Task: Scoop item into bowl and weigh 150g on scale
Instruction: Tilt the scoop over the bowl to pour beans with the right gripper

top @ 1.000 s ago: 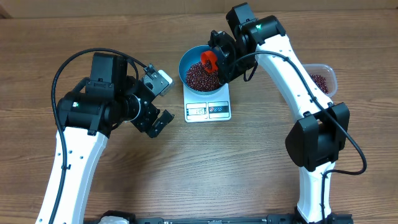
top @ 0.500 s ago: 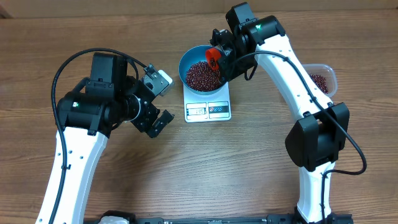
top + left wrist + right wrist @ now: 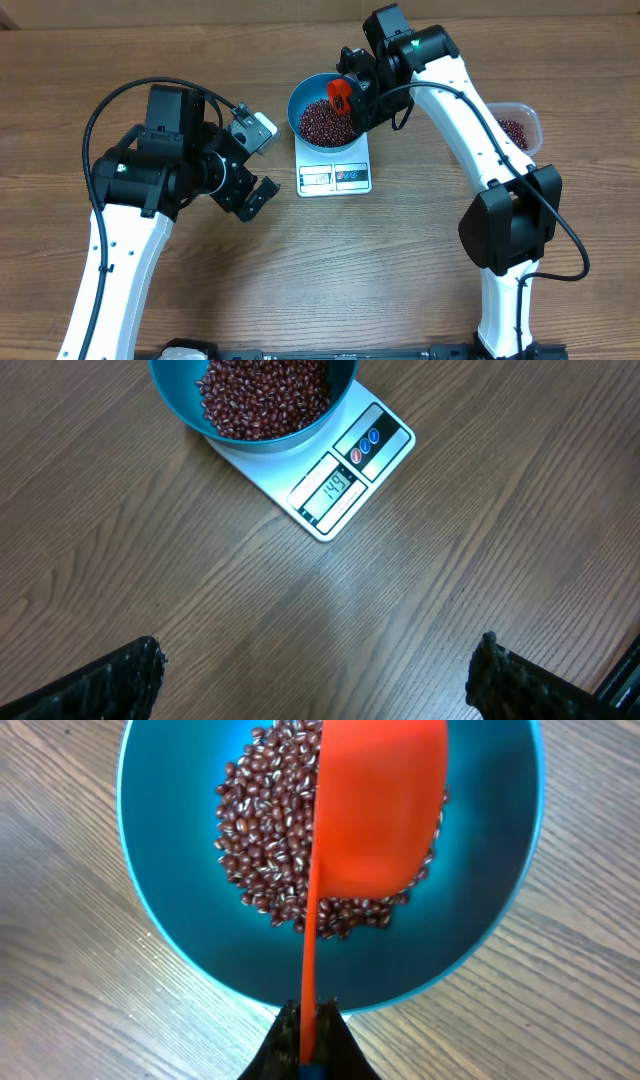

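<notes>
The blue bowl (image 3: pixel 303 100) sits on the white scale (image 3: pixel 335 172), with a heap of dark red beans (image 3: pixel 320 122) inside. My right gripper (image 3: pixel 354 98) is shut on the handle of an orange scoop (image 3: pixel 340 91) and holds it over the bowl's right side. In the right wrist view the scoop (image 3: pixel 380 810) hangs turned on its side above the beans (image 3: pixel 262 830); the gripper (image 3: pixel 312 1020) pinches its thin handle. My left gripper (image 3: pixel 318 650) stands open over bare table, short of the scale (image 3: pixel 385 430); the display there reads 149.
A clear plastic tub (image 3: pixel 518 110) with more beans stands at the table's right edge, behind the right arm. The left arm's black cable loops over the table's left side.
The orange scoop has stayed over the bowl. The left arm has not moved.
</notes>
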Tool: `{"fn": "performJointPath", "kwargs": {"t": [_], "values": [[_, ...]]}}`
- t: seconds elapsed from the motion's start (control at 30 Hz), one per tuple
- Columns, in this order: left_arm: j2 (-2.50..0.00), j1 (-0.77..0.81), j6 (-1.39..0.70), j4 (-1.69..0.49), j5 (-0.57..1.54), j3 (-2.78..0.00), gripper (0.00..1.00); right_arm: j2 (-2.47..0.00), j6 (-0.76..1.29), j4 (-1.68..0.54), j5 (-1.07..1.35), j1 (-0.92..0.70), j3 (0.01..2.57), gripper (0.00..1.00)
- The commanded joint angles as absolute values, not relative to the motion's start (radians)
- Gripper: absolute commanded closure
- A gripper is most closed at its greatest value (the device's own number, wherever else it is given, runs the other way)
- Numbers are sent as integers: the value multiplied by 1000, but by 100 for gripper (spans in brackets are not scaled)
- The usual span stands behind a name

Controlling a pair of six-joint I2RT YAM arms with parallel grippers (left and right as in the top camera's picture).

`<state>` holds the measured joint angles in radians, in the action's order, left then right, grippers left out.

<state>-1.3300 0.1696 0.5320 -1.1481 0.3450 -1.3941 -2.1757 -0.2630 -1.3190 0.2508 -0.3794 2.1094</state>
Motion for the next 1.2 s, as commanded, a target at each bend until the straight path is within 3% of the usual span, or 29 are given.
{"fn": "performJointPath", "kwargs": {"t": [0.0, 0.73, 1.17], "values": [[-1337, 171, 554, -1148, 359, -1410, 0, -2130, -255, -1317, 287, -373, 2142, 96], [-1337, 170, 554, -1148, 359, -1410, 1, -2130, -290, -1324, 215, -366, 2142, 96], [-1337, 170, 554, -1148, 359, -1410, 0, -2130, -281, -1321, 294, -358, 2142, 96]]}}
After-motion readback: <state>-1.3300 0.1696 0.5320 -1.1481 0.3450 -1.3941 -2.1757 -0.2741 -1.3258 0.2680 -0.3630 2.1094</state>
